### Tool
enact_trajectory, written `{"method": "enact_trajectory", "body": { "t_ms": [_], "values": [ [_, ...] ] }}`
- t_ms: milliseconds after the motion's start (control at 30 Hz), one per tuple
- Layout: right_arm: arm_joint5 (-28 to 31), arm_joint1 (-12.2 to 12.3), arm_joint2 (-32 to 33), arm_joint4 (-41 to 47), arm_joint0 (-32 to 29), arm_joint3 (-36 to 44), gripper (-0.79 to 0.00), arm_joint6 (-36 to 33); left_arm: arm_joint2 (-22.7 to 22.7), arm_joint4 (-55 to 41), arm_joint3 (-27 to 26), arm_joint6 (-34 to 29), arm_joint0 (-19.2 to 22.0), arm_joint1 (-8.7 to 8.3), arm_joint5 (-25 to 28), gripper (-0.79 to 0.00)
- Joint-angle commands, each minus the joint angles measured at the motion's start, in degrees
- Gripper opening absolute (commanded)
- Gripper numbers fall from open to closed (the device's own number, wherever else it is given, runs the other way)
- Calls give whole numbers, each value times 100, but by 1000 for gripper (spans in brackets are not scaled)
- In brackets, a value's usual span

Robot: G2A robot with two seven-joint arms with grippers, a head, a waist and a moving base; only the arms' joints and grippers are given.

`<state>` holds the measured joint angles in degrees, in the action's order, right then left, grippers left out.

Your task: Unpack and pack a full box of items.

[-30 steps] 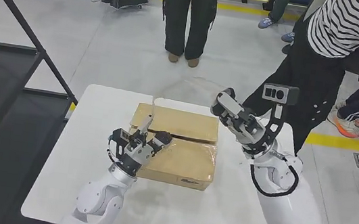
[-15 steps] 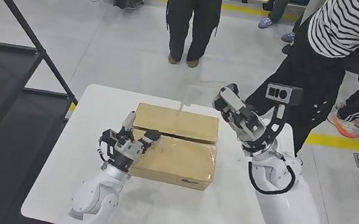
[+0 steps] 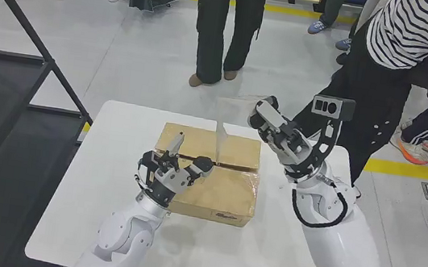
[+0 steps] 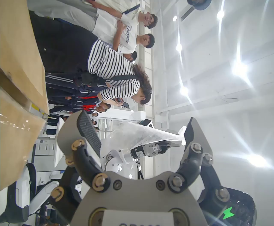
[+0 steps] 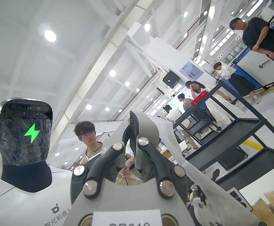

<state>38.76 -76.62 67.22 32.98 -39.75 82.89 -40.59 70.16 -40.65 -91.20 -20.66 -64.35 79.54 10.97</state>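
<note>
Early unpack, I'd say: right pincer [image 5: 132, 119] clamped on plastic film [image 5: 171, 137], box [image 3: 214, 190] below. Left pincer [image 3: 189, 153] wide open, empty, box just beneath on worktop [image 3: 91, 199]. Nothing else out; repack pending.

The top view looks down on the table [image 3: 99, 200]; both wrist views face upward (the left's shares the box [image 4: 19, 53]).

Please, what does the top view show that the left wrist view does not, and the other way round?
The top view adds the white table under the cardboard box, with the left gripper at the box's left end. The left wrist view adds the ribbed pads of the left fingers, spread apart and holding nothing. Both show the box and the right gripper, raised and shut on a white sheet.
</note>
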Motion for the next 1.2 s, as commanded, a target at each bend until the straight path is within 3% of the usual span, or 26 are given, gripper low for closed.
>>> {"method": "enact_trajectory", "body": {
  "t_ms": [0,633,700,733,833,1167],
  "values": [
    [4,-9,-21,-4,18,-16,-785,-1,-80,-15,46,-59,56,15,-39,0],
    [15,-81,-108,124,217,-292,-785,-163,-284,-70,333,30,336,120,-19,0],
    [25,-85,-103,143,225,-320,-785,-189,-294,-104,367,30,369,132,-13,-18],
    [21,-87,-101,154,227,-335,-785,-199,-299,-106,385,30,385,137,-10,-108],
    [31,-93,-92,186,234,-362,-785,-238,-322,-118,429,12,426,152,-20,-191],
    [32,-114,-81,239,259,-415,-785,-332,-369,-145,560,15,547,202,1,-163]
  ]
}}
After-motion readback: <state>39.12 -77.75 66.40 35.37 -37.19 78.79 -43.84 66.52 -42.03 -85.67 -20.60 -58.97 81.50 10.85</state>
